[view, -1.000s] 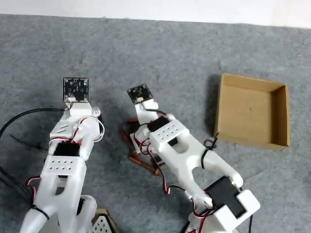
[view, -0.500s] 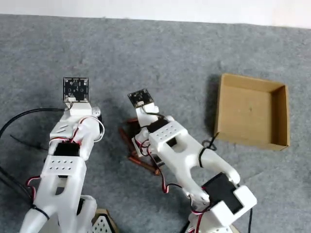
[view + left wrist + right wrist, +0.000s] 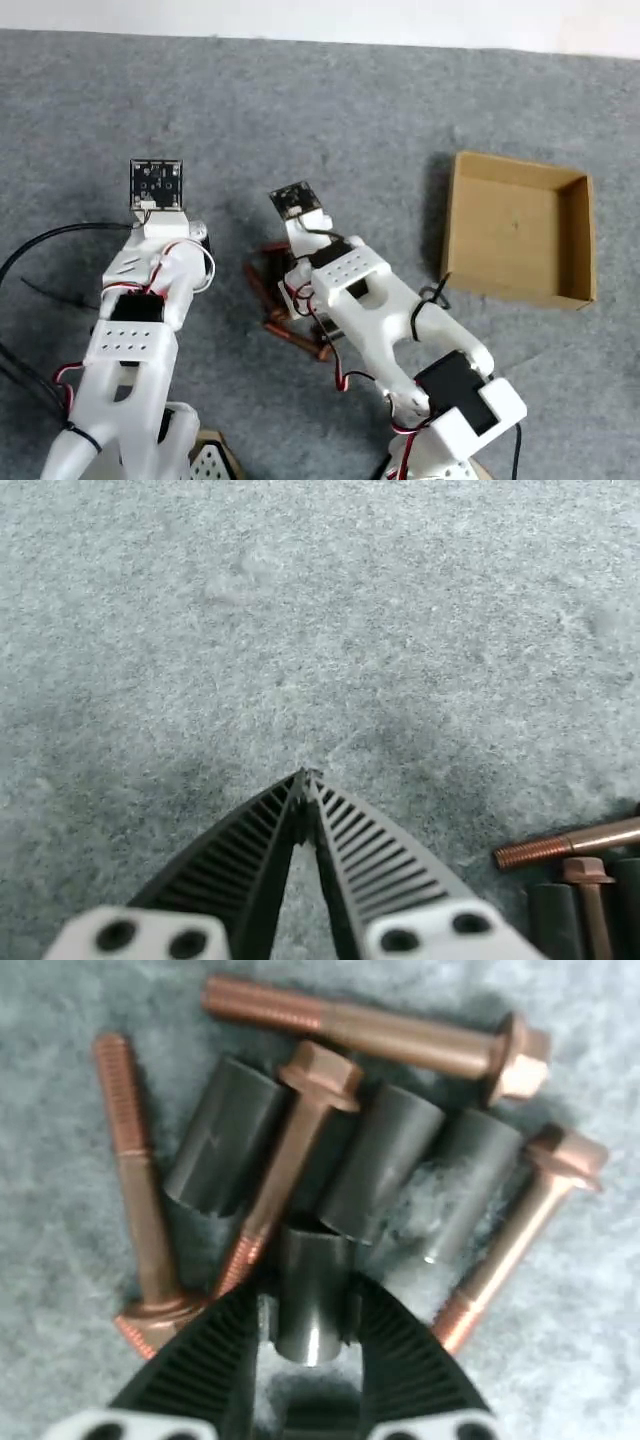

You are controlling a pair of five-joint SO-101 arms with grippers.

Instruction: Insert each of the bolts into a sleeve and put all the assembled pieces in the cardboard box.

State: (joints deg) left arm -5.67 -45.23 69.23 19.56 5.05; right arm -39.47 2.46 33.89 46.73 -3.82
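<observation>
Several copper bolts [image 3: 380, 1030] and dark sleeves [image 3: 225, 1150] lie in a loose pile on the grey carpet. The high view shows the same bolts [image 3: 295, 338] poking out from under the right arm. My right gripper [image 3: 308, 1297] is down at the pile's edge, nearly shut, with one dark sleeve [image 3: 312, 1310] at its fingertips [image 3: 215, 1360]. My left gripper [image 3: 303, 780] is shut and empty, tips above bare carpet, with a bolt [image 3: 565, 844] from the pile just off to one side. The cardboard box [image 3: 575, 240] sits open and empty at the right.
Grey carpet [image 3: 330, 110] covers the table, with open room between the pile and the box. A black cable [image 3: 40, 245] loops at the left edge beside the left arm.
The right arm's wrist has edged slightly right and toward the front, over the pile. The left arm has not moved.
</observation>
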